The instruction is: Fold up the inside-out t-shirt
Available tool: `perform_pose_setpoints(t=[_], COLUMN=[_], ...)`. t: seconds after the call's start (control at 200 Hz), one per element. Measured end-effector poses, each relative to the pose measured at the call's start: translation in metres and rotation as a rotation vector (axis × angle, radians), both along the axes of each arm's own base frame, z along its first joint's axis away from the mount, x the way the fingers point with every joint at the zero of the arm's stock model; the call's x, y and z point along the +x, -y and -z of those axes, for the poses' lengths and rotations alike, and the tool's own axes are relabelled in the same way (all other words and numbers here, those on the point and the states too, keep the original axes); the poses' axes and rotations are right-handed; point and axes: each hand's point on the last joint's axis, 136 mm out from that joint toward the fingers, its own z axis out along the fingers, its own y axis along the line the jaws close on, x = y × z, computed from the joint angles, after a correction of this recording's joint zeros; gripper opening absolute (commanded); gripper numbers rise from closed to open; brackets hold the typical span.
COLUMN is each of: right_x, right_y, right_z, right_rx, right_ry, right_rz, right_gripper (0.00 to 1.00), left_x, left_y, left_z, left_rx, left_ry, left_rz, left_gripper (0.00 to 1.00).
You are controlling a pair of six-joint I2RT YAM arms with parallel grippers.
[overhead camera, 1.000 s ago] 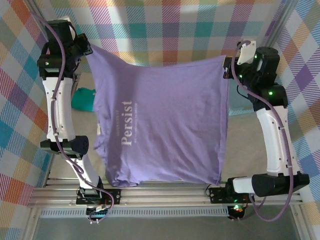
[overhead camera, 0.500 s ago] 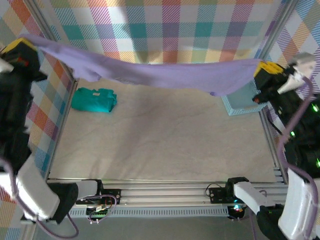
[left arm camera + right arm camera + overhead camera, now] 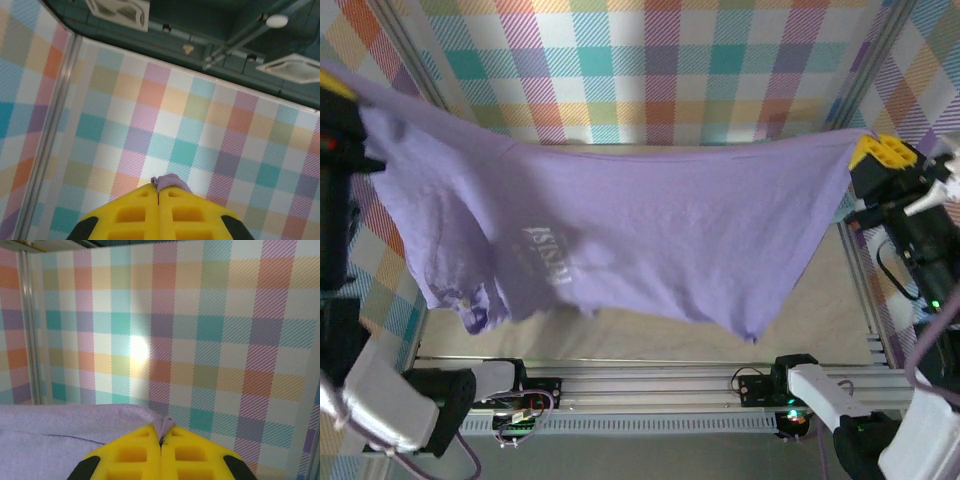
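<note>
The inside-out t-shirt (image 3: 650,240), lavender with white lettering (image 3: 546,264), hangs spread in the air between both raised grippers. Its lower edge sags toward the near rail, and a sleeve bunches at the lower left (image 3: 470,300). My left gripper (image 3: 332,85) is high at the far left and shut on one corner; in the left wrist view its yellow fingers (image 3: 159,191) pinch a nub of purple fabric (image 3: 172,180). My right gripper (image 3: 878,152) is at the right, shut on the other corner. In the right wrist view the fingers (image 3: 161,434) clamp the hem, with fabric (image 3: 65,435) stretching leftward.
Plaid curtain walls (image 3: 660,70) enclose the cell on the back and sides. The beige table surface (image 3: 650,335) shows under the shirt's lower edge. An aluminium rail (image 3: 650,385) with the arm bases runs along the near edge.
Both arms stay raised and shut on the shirt. Half a second ago it was stretched as a narrow band at the back; now it has swung toward the camera and hangs wide, lettering showing.
</note>
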Motion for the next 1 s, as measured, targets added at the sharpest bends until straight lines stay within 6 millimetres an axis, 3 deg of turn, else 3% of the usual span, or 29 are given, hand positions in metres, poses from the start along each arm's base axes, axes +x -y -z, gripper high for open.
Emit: perform_pose_setpoints(t=[0.08,0.19,0.325,0.515,0.63,0.725,0.81,0.92,1.0], right_x=[0.034,0.094,0.18,0.322,0.402,0.448,0.467,0.456,0.426], right_y=[-0.002,-0.005,-0.015,-0.029,-0.036,-0.038,-0.038,-0.036,-0.033], right_z=[0.015,0.05,0.107,0.218,0.293,0.34,0.372,0.389,0.391], right_rx=[-0.022,-0.06,-0.091,-0.088,-0.073,-0.062,-0.071,-0.079,-0.07], right_ry=[-0.051,-0.153,-0.289,-0.499,-0.616,-0.681,-0.74,-0.82,-0.875], right_rz=[0.015,0.034,0.031,0.03,0.044,0.062,0.072,0.077,0.081], right_gripper=[0.0,0.0,0.0,0.0,0.11,0.27,0.36,0.4,0.4], left_x=[0.053,0.138,0.247,0.372,0.438,0.467,0.475,0.467,0.451], left_y=[0.003,0.006,0.006,0.005,0.003,0.002,0.003,0.01,0.022], left_z=[0.016,0.058,0.145,0.262,0.321,0.371,0.403,0.413,0.411], left_rx=[0.005,0.009,0.006,0.003,0.001,-0.008,-0.032,-0.045,-0.057], left_ry=[-0.085,-0.239,-0.467,-0.684,-0.732,-0.793,-0.852,-0.908,-0.945], left_rz=[0.015,0.033,0.034,0.027,0.016,0.015,0.023,0.046,0.078], left_gripper=[0.0,0.0,0.0,0.01,0.2,0.47,0.59,0.63,0.63])
